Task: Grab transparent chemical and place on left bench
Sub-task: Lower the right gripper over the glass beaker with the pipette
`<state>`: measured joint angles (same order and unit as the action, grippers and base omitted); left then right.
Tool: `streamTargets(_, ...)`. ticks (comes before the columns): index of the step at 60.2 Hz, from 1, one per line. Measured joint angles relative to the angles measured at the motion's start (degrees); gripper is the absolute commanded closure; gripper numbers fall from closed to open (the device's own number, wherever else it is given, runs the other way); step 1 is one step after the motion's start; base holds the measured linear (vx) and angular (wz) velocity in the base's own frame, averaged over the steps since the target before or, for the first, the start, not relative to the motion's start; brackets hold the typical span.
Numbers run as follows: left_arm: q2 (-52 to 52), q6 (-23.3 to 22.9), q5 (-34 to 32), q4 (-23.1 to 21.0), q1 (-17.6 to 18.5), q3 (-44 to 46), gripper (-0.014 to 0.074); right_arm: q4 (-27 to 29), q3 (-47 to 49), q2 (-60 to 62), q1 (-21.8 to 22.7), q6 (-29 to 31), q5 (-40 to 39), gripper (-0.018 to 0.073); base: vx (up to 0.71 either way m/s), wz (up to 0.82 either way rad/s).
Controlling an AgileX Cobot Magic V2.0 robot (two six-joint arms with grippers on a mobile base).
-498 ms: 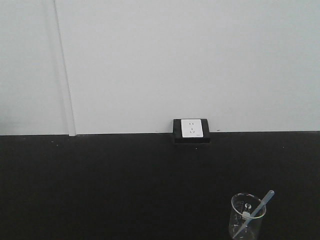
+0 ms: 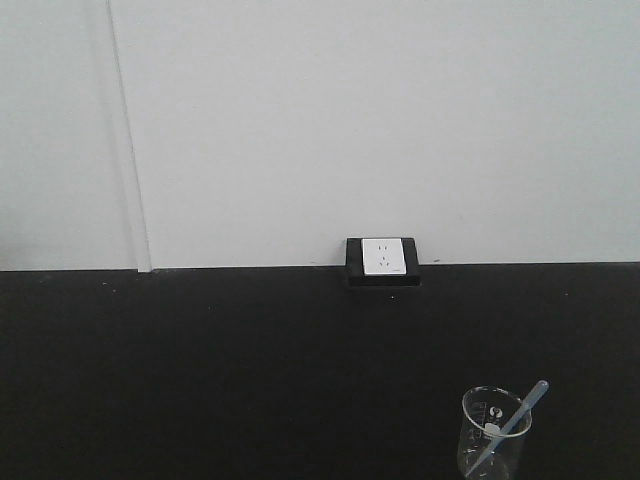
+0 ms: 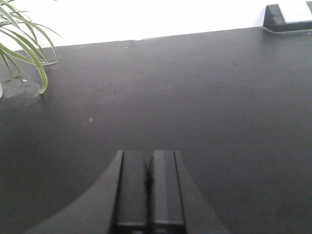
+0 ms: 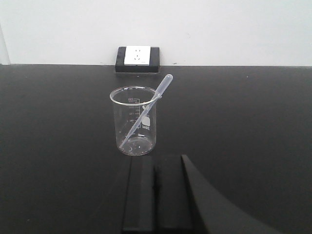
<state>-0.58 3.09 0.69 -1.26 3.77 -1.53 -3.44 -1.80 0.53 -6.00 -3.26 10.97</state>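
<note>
Nothing had moved since the earlier frame. Your left gripper (image 3: 148, 158) had its jaws closed over the tabletop (image 3: 204, 97). The transparent chemical (image 4: 146, 109) leaned in the beaker (image 4: 119, 124), tip down-left, bulb up-right past the rim. Your right gripper (image 4: 155, 165) sat near it, jaws closed and empty.

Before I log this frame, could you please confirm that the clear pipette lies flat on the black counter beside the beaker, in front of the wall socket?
Not quite: the clear pipette stands tilted inside the glass beaker, leaning on its rim, not flat beside it. The right wrist view shows this; the black counter and wall socket are as you said.
</note>
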Motion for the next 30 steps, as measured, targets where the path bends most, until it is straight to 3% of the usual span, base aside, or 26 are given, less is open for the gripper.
streamTargets(30, 0.0, 0.0, 0.0, 0.0, 0.0, 0.0, 0.06, 0.0, 0.0, 0.0, 0.0, 0.0, 0.0, 0.0567, 0.0, 0.0)
